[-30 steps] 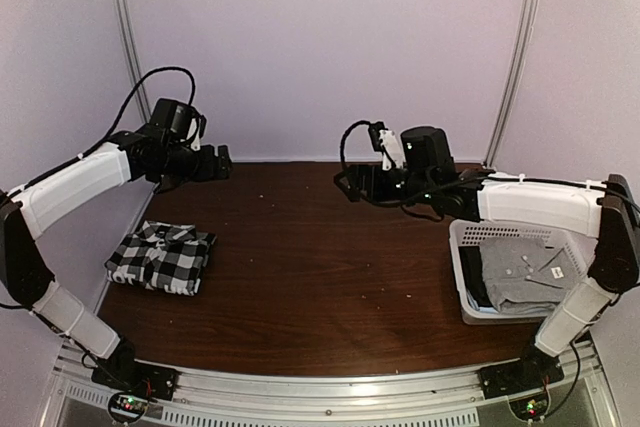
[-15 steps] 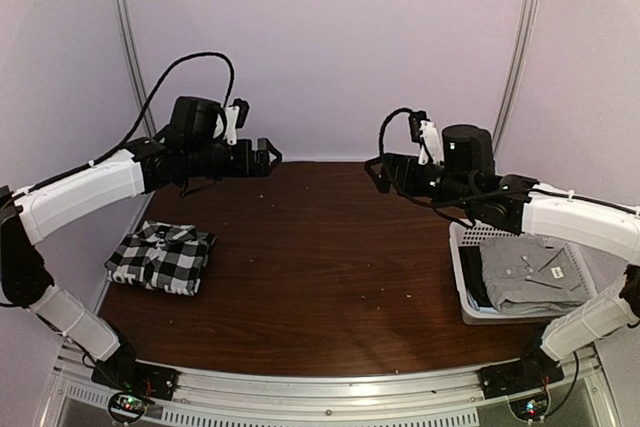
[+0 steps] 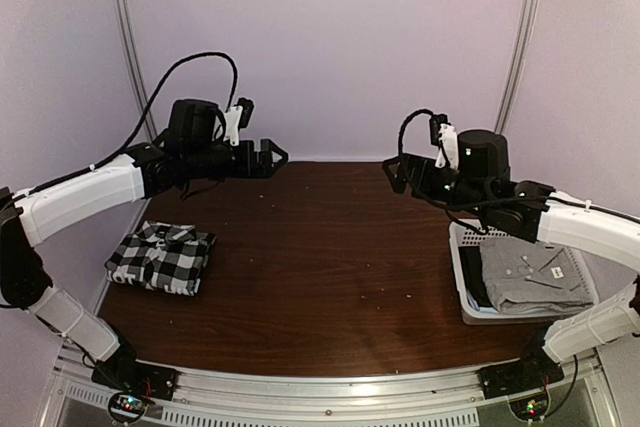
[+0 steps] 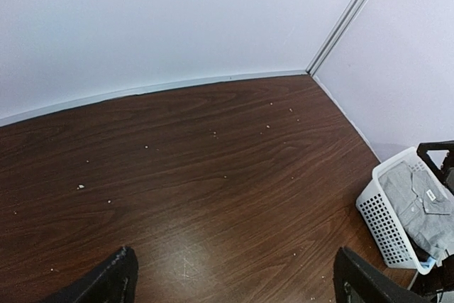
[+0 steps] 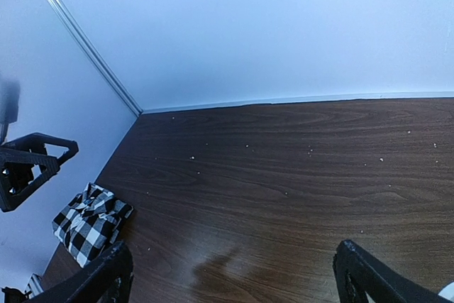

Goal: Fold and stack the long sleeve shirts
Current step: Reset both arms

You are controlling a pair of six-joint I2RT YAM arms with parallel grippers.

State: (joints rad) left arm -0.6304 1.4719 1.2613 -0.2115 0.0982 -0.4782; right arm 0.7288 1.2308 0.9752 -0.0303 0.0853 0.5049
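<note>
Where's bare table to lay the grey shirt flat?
The middle of the table, from the folded checked shirt across to the basket and back to the wall. Crowded only where those two sit.

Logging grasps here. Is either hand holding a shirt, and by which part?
Nothing is held. The left hand and right hand hover open; the checked shirt lies on the table, the grey shirt in the lattice basket.

Desk (image 3: pixel 320 247): dark wood grain; you'll spot pale specks (image 4: pixel 80 186) scattered.
Left side: folded checked shirt (image 3: pixel 162 257), lying flat.
Right side: white lattice basket (image 3: pixel 460 267) at the edge.
</note>
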